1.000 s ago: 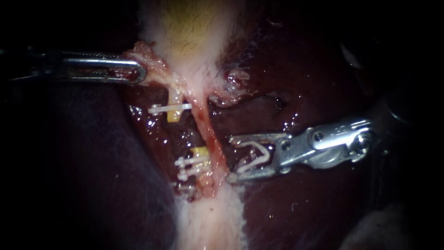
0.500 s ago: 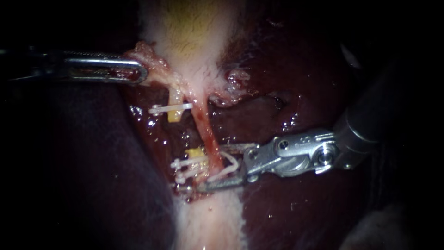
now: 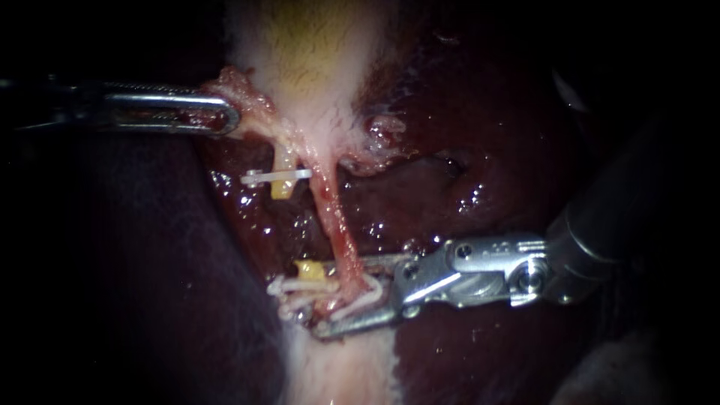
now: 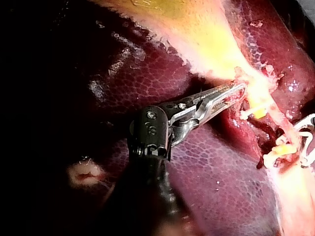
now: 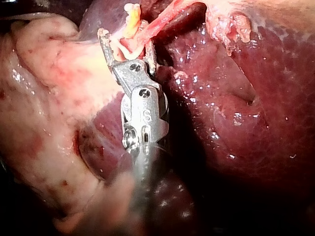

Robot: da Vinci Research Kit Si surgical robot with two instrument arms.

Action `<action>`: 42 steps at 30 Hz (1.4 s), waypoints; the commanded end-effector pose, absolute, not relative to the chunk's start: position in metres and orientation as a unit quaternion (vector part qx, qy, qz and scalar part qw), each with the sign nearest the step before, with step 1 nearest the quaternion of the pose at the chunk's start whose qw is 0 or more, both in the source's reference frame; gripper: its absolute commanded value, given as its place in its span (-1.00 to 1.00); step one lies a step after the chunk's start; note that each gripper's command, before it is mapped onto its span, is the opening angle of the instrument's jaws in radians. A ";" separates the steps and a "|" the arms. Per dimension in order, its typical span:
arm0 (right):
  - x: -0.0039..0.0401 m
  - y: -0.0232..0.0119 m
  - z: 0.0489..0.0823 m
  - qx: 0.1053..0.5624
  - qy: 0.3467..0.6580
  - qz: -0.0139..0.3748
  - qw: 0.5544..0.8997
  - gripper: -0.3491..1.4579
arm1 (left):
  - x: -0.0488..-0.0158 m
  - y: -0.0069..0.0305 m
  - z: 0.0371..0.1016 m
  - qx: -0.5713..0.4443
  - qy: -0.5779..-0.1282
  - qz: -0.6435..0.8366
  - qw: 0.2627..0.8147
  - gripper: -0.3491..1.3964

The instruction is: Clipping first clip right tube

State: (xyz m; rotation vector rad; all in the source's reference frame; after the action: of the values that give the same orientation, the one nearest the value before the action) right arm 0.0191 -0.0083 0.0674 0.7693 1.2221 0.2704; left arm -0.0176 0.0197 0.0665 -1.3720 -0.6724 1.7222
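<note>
The right tube (image 3: 334, 221), pink and taut, runs down from the pale gallbladder (image 3: 307, 52). My right instrument (image 3: 341, 295) straddles its lower end, the jaws apart and carrying a white clip (image 3: 365, 297) that wraps the tube. The right wrist view shows the same: my right instrument (image 5: 125, 42) with the clip (image 5: 129, 50) around the tube (image 5: 162, 20). My left instrument (image 3: 225, 118) is shut on frayed tissue at the gallbladder's neck, as the left wrist view also shows for this instrument (image 4: 238, 91).
The left tube is divided, with yellow stubs. One white clip (image 3: 275, 177) sits on the upper stub and two clips (image 3: 296, 291) on the lower stub, close beside my right instrument's jaw tips. Dark wet liver (image 3: 487, 135) surrounds everything.
My right instrument advanced left, from beside the right tube to straddling it with the clip. Its jaws are still about as wide open. The lower stub's clips were nudged left. The left instrument held still.
</note>
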 end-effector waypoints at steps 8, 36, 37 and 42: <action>0.0193 -0.0091 0.0661 0.366 0.561 0.117 0.734 -0.10 | -0.0175 0.0197 0.0665 -0.544 -0.267 0.683 0.407 -1.00; 0.0177 -0.0075 0.0666 0.389 0.545 0.140 0.730 -0.76 | -0.0175 0.0197 0.0665 -0.544 -0.267 0.683 0.407 -1.00; 0.0175 -0.0073 0.0665 0.392 0.543 0.142 0.729 -0.88 | -0.0175 0.0197 0.0665 -0.544 -0.267 0.683 0.407 -1.00; 0.0173 -0.0060 0.0651 0.410 0.531 0.164 0.723 -1.00 | -0.0175 0.0197 0.0665 -0.544 -0.267 0.683 0.407 -1.00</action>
State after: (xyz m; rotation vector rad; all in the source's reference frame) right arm 0.0172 -0.0058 0.0649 0.9050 1.1687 0.3669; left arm -0.0175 0.0198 0.0665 -1.3725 -0.6729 1.7223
